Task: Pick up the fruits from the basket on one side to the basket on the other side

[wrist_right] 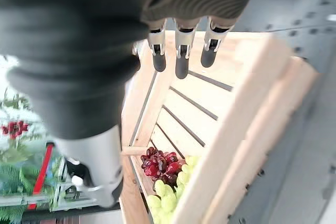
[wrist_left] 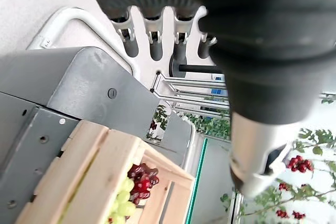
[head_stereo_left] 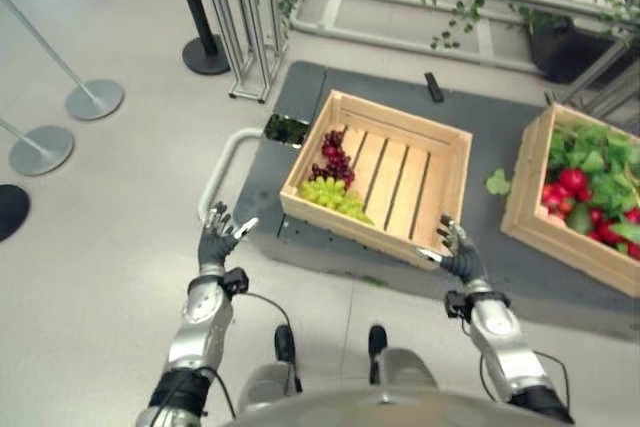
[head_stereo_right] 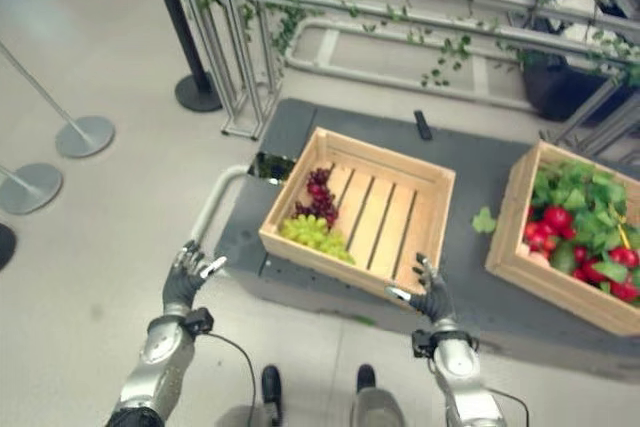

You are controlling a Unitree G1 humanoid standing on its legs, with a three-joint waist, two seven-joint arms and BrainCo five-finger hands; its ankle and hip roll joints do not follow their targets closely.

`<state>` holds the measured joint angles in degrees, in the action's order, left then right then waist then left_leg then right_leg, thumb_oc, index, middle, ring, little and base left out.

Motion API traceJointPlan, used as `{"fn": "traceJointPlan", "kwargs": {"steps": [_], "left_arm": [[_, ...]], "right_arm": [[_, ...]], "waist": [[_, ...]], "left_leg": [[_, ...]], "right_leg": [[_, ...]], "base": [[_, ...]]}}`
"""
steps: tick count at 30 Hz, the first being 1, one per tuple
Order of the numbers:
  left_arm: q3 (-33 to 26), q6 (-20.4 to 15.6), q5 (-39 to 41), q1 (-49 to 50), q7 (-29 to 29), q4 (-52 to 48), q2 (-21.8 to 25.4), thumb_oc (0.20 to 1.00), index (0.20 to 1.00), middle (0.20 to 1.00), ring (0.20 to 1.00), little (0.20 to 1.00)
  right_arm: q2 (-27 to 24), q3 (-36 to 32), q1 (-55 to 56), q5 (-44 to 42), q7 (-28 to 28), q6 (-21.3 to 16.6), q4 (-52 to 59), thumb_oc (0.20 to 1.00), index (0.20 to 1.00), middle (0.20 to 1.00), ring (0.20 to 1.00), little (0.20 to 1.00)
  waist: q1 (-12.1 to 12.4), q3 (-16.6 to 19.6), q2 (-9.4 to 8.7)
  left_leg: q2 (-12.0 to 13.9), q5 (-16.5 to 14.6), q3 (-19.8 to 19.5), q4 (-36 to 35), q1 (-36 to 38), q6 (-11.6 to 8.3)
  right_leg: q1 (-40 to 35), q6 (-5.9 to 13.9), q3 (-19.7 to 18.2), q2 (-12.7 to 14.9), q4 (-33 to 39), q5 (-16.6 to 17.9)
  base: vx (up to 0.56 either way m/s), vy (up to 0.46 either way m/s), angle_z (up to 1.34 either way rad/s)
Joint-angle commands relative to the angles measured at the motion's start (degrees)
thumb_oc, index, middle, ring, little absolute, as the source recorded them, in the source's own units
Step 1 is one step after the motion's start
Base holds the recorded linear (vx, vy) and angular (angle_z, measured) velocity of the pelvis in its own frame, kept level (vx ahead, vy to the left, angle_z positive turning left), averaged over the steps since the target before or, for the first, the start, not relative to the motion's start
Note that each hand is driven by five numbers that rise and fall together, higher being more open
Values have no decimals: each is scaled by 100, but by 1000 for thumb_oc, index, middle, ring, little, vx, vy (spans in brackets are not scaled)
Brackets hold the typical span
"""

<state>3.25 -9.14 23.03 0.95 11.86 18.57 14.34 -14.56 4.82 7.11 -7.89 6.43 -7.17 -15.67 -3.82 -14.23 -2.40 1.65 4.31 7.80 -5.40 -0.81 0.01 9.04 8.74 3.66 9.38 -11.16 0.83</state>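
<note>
L hand [head_stereo_left: 217,237] at ~8 o'clock in the eye views, fingers loosely spread, palm inward, holding nothing, hovering over bare floor just off the near-left corner of the dark platform [head_stereo_left: 300,97]. R hand [head_stereo_left: 455,252] at ~5 o'clock, fingers relaxed and apart, empty, right by the near-right corner of the near crate [head_stereo_left: 385,175]; contact w/ the wood can't be told. R wrist view: fingertips [wrist_right: 181,69] straight, poised above the crate's slatted floor.

Near crate sits on the platform at centre. Inside, at its far-left end (~10 o'clock of the crate): dark red grapes [head_stereo_left: 333,157], w/ green grapes [head_stereo_left: 330,195] touching them on the near side. Rest of the slats bare.

Second crate [head_stereo_left: 535,207] at 3 o'clock, apart from the first, packed w/ red fruit [head_stereo_left: 572,182] and green leaves [head_stereo_left: 595,152]. Loose leaf [head_stereo_left: 497,183] btwn crates. Small black object [head_stereo_left: 433,87] at 12 o'clock on platform.
</note>
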Motion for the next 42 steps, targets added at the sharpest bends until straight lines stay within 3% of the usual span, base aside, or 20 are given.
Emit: {"fn": "traceJointPlan", "kwargs": {"steps": [1,5,11,19,22,23,24,26,28,29,30,31,32,33,34,35,37,38,39,42], "left_arm": [[-112,-201,-405,-249,51,-415,114,1000,1000,1000,1000,1000],[-138,-176,-450,-253,56,-481,78,1000,1000,1000,1000,1000],[-108,-146,-386,-340,74,-568,132,1000,1000,1000,1000,1000],[-143,-104,-296,-242,-63,-546,64,1000,1000,1000,1000,1000],[-184,-164,-208,-316,-42,-585,72,1000,1000,1000,1000,1000],[-151,-193,-185,-377,-54,-612,58,1000,1000,1000,1000,1000],[-153,-193,-186,-386,-54,-610,61,1000,1000,1000,1000,1000],[-120,-207,-223,-532,-17,-632,86,1000,1000,1000,1000,1000],[-143,-214,-292,-615,2,-682,111,1000,1000,1000,1000,1000],[-171,-216,-374,-646,38,-730,149,1000,1000,1000,1000,1000],[-193,-217,-467,-665,89,-775,195,1000,1000,1000,1000,1000],[-191,-217,-470,-665,92,-774,191,1000,1000,1000,1000,1000],[-187,-228,-570,-732,165,-749,259,1000,1000,1000,1000,1000],[-187,-230,-572,-739,166,-743,253,1000,1000,1000,1000,1000],[-169,-223,-627,-812,196,-699,267,1000,1000,1000,1000,1000],[-168,-226,-629,-821,198,-691,263,1000,1000,1000,1000,1000],[-197,-203,-797,-952,278,-619,334,1000,1000,1000,1000,1000],[-220,-215,-798,-955,263,-567,370,1000,1000,1000,1000,1000],[-183,-171,-899,-990,324,-505,375,1000,1000,1000,1000,1000],[-270,-148,-1042,-1035,364,-486,531,1000,1000,1000,1000,1000]], "right_arm": [[24,-176,-167,-196,134,-354,429,1000,1000,1000,1000,1000],[-22,-128,-178,-106,196,-319,403,1000,1000,1000,1000,1000],[-78,-93,-257,-271,240,-307,405,1000,1000,1000,1000,1000],[-245,-150,-172,-129,158,-256,400,1000,1000,1000,1000,1000],[-441,-158,-313,-116,195,-318,489,1000,1000,1000,1000,1000],[-530,-236,-295,-123,201,-366,514,1000,1000,1000,1000,1000],[-527,-238,-303,-124,200,-367,512,1000,1000,1000,1000,1000],[-589,-345,-337,-116,268,-396,529,1000,1000,1000,1000,1000],[-596,-410,-435,-84,352,-420,462,1000,1000,1000,1000,1000],[-589,-431,-449,-71,389,-436,445,1000,1000,1000,1000,1000],[-602,-474,-452,-64,425,-459,400,1000,1000,1000,1000,1000],[-605,-474,-451,-64,427,-461,399,1000,1000,1000,1000,1000],[-675,-495,-481,-28,498,-486,331,1000,1000,1000,1000,1000],[-681,-496,-485,-28,499,-487,327,1000,1000,1000,1000,1000],[-750,-539,-504,-11,558,-503,347,1000,1000,1000,1000,1000],[-753,-540,-506,-10,559,-502,349,1000,1000,1000,1000,1000],[-804,-695,-512,26,706,-513,331,1000,1000,1000,1000,1000],[-798,-682,-511,30,694,-509,335,1000,1000,1000,1000,1000],[-764,-620,-529,63,684,-481,288,1000,1000,1000,1000,1000],[-755,-605,-568,85,639,-441,269,1000,1000,1000,1000,1000]], "waist": [[-54,186,19],[-58,235,-52],[-62,237,24],[-194,308,272],[-219,95,307],[-146,-86,236],[-159,-77,225],[-86,-265,196],[-96,-279,206],[-95,-284,227],[-95,-279,301],[-90,-281,300],[-75,-335,430],[-72,-333,435],[-126,-382,521],[-123,-377,520],[-218,-410,533],[-253,-390,614],[-245,-415,731],[-262,-365,819]], "left_leg": [[-233,-629,-260,107,125,-37],[-326,-672,-153,92,137,-42],[-204,-625,11,104,52,-113],[-49,-875,100,449,232,-178],[22,-1074,72,1365,-195,-257],[-26,-1133,-145,2419,-633,-390],[-37,-1103,-154,2431,-675,-390],[-271,-854,-708,2936,-1050,-546],[-239,-826,-1013,2815,-1295,-536],[-120,-808,-1132,2578,-1396,-547],[200,-607,-1316,1953,-1359,-610],[208,-573,-1310,1877,-1315,-620],[569,5,-1555,1090,-1456,-674],[582,56,-1548,997,-1414,-682],[756,403,-1358,454,-1549,-820],[757,428,-1350,414,-1535,-826],[964,544,-828,377,-1783,-899],[997,431,-715,343,-1466,-875],[1037,658,-685,194,-1339,-957],[1022,565,-549,95,-1239,-1024]], "right_leg": [[122,181,-62,-105,8,-57],[11,60,239,-244,773,125],[89,-8,507,-387,705,29],[-207,-148,358,-562,943,-87],[-300,-267,237,-655,1199,-62],[-509,-365,271,-614,1320,-92],[-481,-368,282,-602,1323,-71],[-529,-437,281,-545,1305,-90],[-531,-427,180,-545,1335,-146],[-539,-394,104,-550,1349,-182],[-556,-346,1,-623,1358,-226],[-561,-354,-5,-627,1357,-225],[-543,-333,-149,-736,1353,-291],[-534,-341,-151,-742,1341,-295],[-555,-331,-202,-749,1355,-373],[-546,-332,-206,-746,1351,-378],[-584,-261,-182,-539,1342,-467],[-563,-244,-210,-588,1272,-517],[-570,-247,-265,-665,1299,-487],[-390,-218,-450,-632,1384,-400]], "base": [[65,28,-6],[24,0,7],[5,-52,-19],[91,-77,-22],[-36,-124,-19],[-33,-133,-30],[-32,-166,-25],[-42,-47,-8],[11,9,-11],[108,76,-15],[104,66,-18],[148,153,-31],[76,100,-25],[134,204,-9],[66,86,0],[82,173,-2],[67,173,-31],[101,198,-36],[17,261,-76],[8,172,-84]]}}
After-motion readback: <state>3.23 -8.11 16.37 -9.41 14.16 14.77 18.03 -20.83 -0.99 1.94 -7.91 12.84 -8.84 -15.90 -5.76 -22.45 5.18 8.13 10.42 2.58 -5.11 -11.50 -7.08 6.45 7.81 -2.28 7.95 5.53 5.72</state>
